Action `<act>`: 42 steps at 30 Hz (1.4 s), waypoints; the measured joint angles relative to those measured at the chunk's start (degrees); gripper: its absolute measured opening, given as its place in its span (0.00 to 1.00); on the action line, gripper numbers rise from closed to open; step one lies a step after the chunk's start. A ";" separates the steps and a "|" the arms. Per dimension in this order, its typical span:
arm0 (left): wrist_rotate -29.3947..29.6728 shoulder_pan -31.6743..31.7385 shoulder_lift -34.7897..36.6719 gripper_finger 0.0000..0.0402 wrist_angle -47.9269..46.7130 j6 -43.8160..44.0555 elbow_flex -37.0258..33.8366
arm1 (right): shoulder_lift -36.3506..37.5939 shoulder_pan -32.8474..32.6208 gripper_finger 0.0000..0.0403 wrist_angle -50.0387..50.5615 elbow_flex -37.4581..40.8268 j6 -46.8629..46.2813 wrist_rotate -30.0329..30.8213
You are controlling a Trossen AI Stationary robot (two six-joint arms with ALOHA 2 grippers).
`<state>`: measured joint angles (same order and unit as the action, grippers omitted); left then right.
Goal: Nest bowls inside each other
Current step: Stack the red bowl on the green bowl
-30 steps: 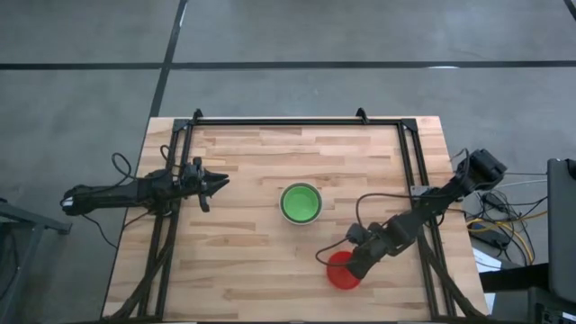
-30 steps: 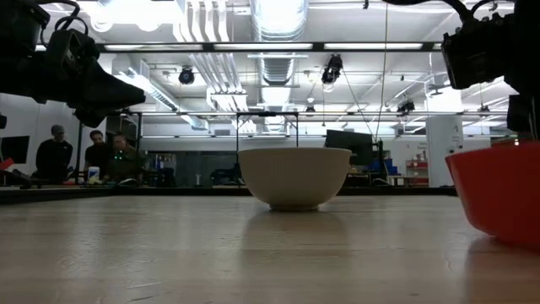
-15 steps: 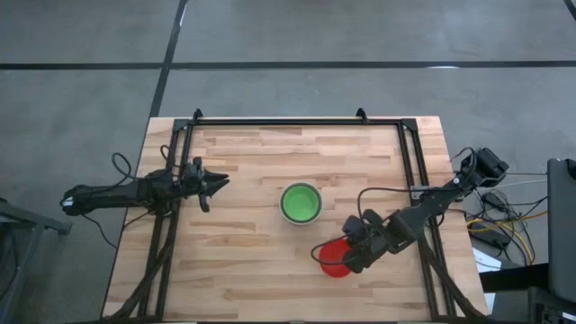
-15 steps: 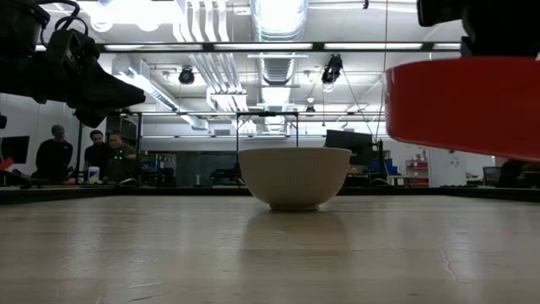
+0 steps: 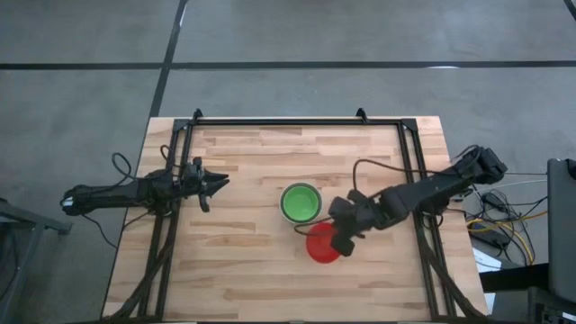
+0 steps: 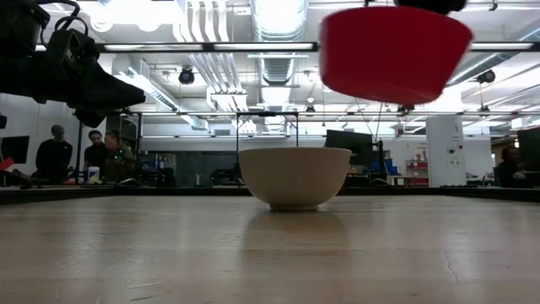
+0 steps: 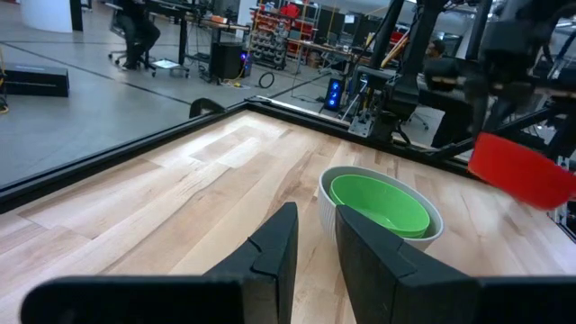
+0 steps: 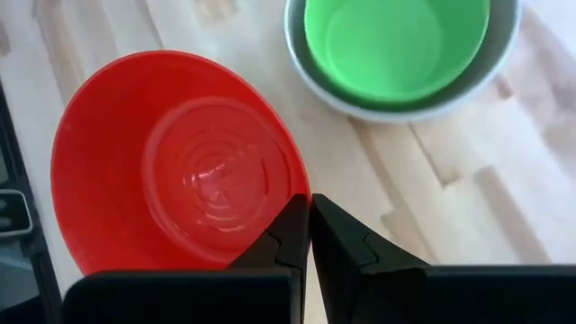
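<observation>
On the wooden tabletop, near its centre, a pale grey-white bowl stands upright with a green bowl nested inside, both mouths facing up. At about five o'clock from that stack, well above the wood, a red bowl hangs mouth up, slightly tilted, its rim pinched by the right gripper. Over at nine o'clock the left gripper hovers with fingers slightly parted, holding nothing, pointing toward the stack.
</observation>
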<state>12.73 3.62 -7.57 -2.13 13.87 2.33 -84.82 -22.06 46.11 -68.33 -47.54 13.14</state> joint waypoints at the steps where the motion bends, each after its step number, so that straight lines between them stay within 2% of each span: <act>1: 0.00 0.02 0.00 0.21 0.00 0.02 0.00 | 0.00 0.77 0.02 -0.01 -0.52 0.85 -0.15; 3: 0.02 0.00 -0.01 0.21 0.01 0.00 0.00 | 0.00 2.62 0.02 -0.01 -1.22 2.07 -1.04; 11: 0.00 0.02 -0.01 0.21 0.00 0.00 0.00 | 0.00 12.01 0.02 -1.21 -2.41 7.77 -11.76; 21: 0.00 0.00 0.00 0.21 0.00 0.00 0.00 | -1.94 19.48 0.02 -1.25 -6.81 12.05 -13.38; 27: 0.00 0.01 -0.02 0.21 0.02 0.00 0.00 | -6.42 23.39 0.02 0.47 -9.97 13.94 -15.98; 35: 0.00 0.02 -0.02 0.21 0.02 0.00 0.00 | -13.64 26.83 0.02 6.59 -17.27 16.42 -16.20; 42: 0.00 0.02 -0.02 0.21 0.02 0.02 0.00 | -16.92 29.29 0.02 7.45 -19.23 17.15 -16.22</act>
<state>12.73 3.63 -7.60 -2.11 13.88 2.33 -101.73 7.24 53.55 -87.56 -30.40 -3.08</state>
